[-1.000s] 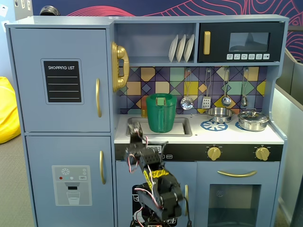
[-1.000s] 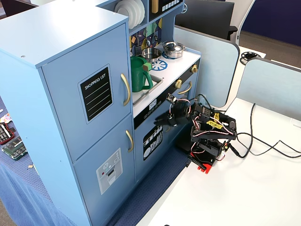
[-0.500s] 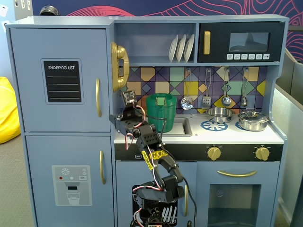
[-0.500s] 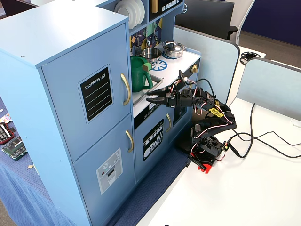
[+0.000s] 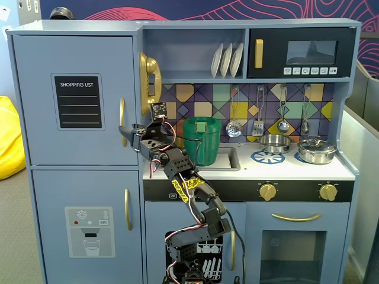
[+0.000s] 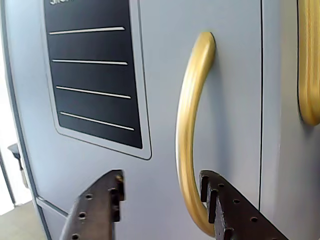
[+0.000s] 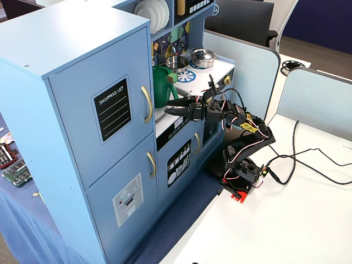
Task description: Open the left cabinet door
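Rigid blue-grey chalkboard-panel cabinet door (image 5: 76, 100) — likely light; best gripped at its curved gold handle (image 6: 192, 125), hand (image 6: 162, 192) apart, astride handle's lower end.

Fixed view, front: level, facing toy kitchen (image 5: 249, 177) head-on.
Fixed view, side: high, angled down.
Wrist view: close on left cabinet door (image 6: 165, 100).
Shared: door.

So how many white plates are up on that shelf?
3. The plates stand on edge side by side on the upper shelf, left of the microwave. More could hide behind them.
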`<state>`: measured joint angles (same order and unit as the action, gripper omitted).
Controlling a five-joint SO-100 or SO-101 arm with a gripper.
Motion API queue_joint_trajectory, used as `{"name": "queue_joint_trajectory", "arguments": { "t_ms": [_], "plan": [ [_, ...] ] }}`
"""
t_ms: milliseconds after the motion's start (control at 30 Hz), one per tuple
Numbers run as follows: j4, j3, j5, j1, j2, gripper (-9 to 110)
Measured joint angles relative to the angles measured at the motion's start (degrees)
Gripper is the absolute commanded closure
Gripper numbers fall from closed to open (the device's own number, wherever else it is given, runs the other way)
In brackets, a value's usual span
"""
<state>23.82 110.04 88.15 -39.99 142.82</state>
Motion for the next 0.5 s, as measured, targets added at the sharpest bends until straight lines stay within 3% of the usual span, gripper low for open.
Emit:
{"name": "queue_joint_trajectory", "arguments": {
  "t_ms": [500],
  "plan": [
    [-4.1,0.0,-2.5,2.5,-6.5,84]
  ]
}}
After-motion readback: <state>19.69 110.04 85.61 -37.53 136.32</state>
